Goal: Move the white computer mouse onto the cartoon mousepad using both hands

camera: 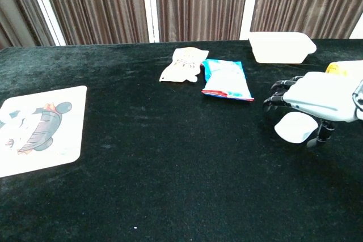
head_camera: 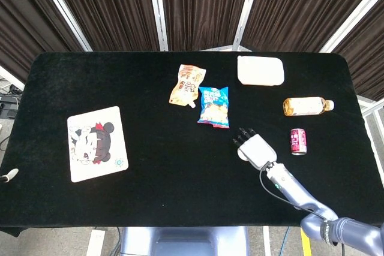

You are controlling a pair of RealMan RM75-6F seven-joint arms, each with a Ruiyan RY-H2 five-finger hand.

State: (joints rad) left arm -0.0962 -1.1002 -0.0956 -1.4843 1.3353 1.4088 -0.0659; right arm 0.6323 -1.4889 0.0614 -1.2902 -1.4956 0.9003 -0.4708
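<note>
- Head view: my right hand (head_camera: 257,147) sits directly over the mouse (head_camera: 243,154), covering most of it; only a white edge shows at the hand's left side. Fingers (head_camera: 243,134) reach forward past it, spread a little.
- Head view: I cannot tell whether the hand touches the mouse or has closed on it.
- Head view: one mousepad (head_camera: 96,142), far left of the table (head_camera: 162,178), well apart from the mouse.
- Head view: two snack packets, one orange (head_camera: 187,85), one blue (head_camera: 214,106); one white box (head_camera: 260,69); one bottle (head_camera: 307,106) lying down; one red can (head_camera: 298,141) just right of my hand.
- Chest view: right hand (camera: 317,97) hovers palm-down above the mouse (camera: 295,127), fingers (camera: 278,93) curled loosely, thumb hanging down beside the mouse's right edge. Nothing gripped, as far as I can see.
- Chest view: mousepad (camera: 39,130) at the left edge, nothing on it.
- Left hand: only its tip seen, at the far left edge of the head view.
</note>
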